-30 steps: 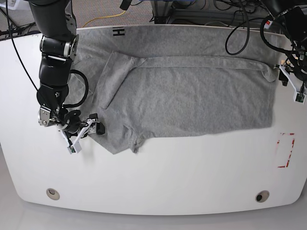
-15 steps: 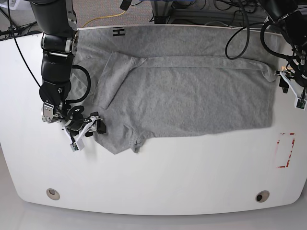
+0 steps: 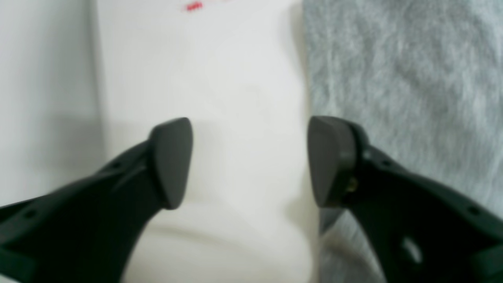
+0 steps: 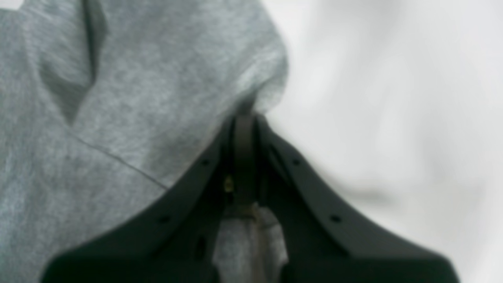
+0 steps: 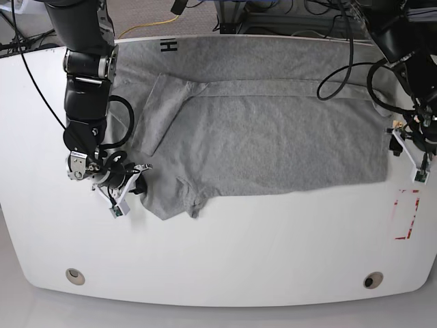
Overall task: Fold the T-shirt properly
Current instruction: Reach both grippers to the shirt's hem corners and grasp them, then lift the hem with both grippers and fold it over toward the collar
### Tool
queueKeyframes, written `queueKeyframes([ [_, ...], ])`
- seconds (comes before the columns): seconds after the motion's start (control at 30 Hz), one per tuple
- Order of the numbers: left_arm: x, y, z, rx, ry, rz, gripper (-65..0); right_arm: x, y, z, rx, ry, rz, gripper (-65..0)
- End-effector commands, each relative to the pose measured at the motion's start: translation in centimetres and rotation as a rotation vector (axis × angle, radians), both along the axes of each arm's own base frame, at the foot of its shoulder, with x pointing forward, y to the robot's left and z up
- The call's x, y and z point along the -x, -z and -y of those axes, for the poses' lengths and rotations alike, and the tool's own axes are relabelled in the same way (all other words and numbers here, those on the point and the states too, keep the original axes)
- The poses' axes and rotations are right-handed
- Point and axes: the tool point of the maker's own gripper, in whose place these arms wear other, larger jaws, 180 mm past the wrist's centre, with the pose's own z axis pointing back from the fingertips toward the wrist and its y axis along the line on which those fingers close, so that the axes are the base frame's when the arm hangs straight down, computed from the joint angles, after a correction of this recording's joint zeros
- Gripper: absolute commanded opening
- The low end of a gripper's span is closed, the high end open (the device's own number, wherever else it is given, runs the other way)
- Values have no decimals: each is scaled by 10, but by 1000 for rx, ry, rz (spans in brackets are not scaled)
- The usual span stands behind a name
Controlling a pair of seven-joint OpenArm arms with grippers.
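Right gripper (image 4: 244, 118), parted a second ago, now pinches the T-shirt's (image 5: 273, 137) near edge between clenched jaws, so a fold can start, while the left gripper (image 3: 249, 161) (jaws spread, holding nothing) hangs beside the cloth's opposite edge.

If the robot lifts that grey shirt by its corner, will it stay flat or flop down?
Probably flop: the heather-grey cotton T-shirt already lies in soft creases and folds. The right pincer bunches its pinched edge, so it likely bends easily. It looks thin, so probably light, likely dragging rather than sliding neatly.
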Motion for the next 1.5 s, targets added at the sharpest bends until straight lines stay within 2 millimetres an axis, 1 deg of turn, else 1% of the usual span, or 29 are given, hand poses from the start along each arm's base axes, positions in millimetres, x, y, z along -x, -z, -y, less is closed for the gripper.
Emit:
queueKeyframes([
  [0.0,-20,-10,-13,40,-75,62,-149,-11,-14,4,9,-3,33,-650],
  [0.1,-38,-2,-18,120,-160,83,-124,-11,-13,3,7,-4,33,-650],
  [0.2,-56,8,-17,196,-198,109,-100,-11,-13,3,7,-4,33,-650],
  [0.3,-67,16,-13,247,-199,122,-92,-11,-13,2,5,-5,33,-650],
  [0.4,-78,30,-3,298,-187,104,-93,-11,-13,3,7,-4,33,-650],
  [0.53,-84,46,10,329,-161,70,-94,-11,-14,3,7,-5,34,-650],
  [0.63,-88,46,15,328,-139,86,-94,-11,-14,3,6,-3,33,-650],
  [0.7,-92,50,28,339,-117,84,-96,-11,-14,3,6,-3,33,-650],
  [0.77,-94,52,35,346,-106,83,-96,-11,-14,4,8,-2,35,-650],
  [0.83,-94,53,36,348,-106,81,-96,-11,-14,5,9,-1,35,-650],
  [0.9,-93,58,38,359,-108,70,-104,-11,-15,5,9,-1,36,-650],
  [0.97,-96,61,42,377,-110,60,-138,-14,-20,5,17,-5,52,-650],
  [1.07,-94,75,48,412,-118,21,-232,-13,-25,6,28,-11,74,-650],
  [1.1,-92,79,49,421,-121,15,-272,-13,-27,5,33,-14,85,-650],
  [1.17,-96,78,50,428,-118,35,-332,-15,-32,4,37,-19,102,-650],
  [1.2,-99,74,49,426,-115,57,-375,-16,-35,3,40,-21,111,-650],
  [1.3,-102,71,48,427,-112,90,-501,-13,-33,4,55,-26,89,-650],
  [1.4,-103,71,48,427,-112,96,-650,-14,-35,6,63,-26,87,-650],
  [1.43,-103,71,48,427,-112,96,-650,-15,-37,7,67,-27,93,-650],
  [1.47,-103,70,48,427,-110,97,-650,-17,-43,8,77,-30,112,-650],
])
